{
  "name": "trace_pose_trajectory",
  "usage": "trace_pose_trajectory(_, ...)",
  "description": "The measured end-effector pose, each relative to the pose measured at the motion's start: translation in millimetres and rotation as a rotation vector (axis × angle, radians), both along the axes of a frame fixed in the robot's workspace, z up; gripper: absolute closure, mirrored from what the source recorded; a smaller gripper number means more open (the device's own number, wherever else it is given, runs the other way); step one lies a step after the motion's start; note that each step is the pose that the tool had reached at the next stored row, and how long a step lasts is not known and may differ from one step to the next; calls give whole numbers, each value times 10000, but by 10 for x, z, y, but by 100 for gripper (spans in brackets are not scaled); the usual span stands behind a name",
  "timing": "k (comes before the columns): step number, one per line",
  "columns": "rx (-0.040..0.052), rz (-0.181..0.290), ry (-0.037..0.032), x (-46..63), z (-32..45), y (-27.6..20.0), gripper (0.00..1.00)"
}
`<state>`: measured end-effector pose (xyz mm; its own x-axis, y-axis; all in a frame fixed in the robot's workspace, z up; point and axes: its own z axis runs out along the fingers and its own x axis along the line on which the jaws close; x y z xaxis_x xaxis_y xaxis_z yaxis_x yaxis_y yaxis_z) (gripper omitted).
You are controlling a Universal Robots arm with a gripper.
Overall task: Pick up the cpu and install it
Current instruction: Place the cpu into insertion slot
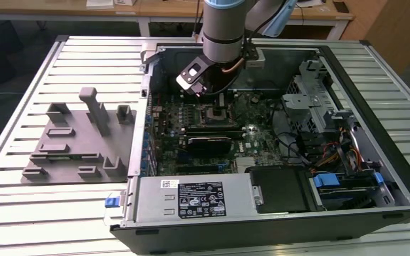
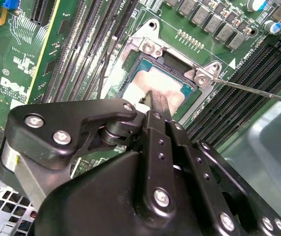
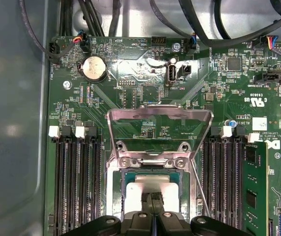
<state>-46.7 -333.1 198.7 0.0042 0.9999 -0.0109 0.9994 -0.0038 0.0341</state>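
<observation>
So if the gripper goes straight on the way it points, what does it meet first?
The cpu, lying in the open socket directly under the gripper. Depth is unclear; it may already touch.

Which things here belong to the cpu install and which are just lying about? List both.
Job in hand:
cpu, lying in the socket
pincer, right over it
socket frame
thin lever

Lying about:
grey fixture
power supply
coin battery
memory module

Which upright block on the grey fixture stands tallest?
The middle post on the grey fixture: it rises well above the shorter blocks on either side.
</observation>
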Motion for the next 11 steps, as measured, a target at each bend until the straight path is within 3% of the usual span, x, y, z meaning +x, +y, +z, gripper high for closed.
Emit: trace_pose_trajectory(11, 1, 1, -1, 1, -13, 0, 89)
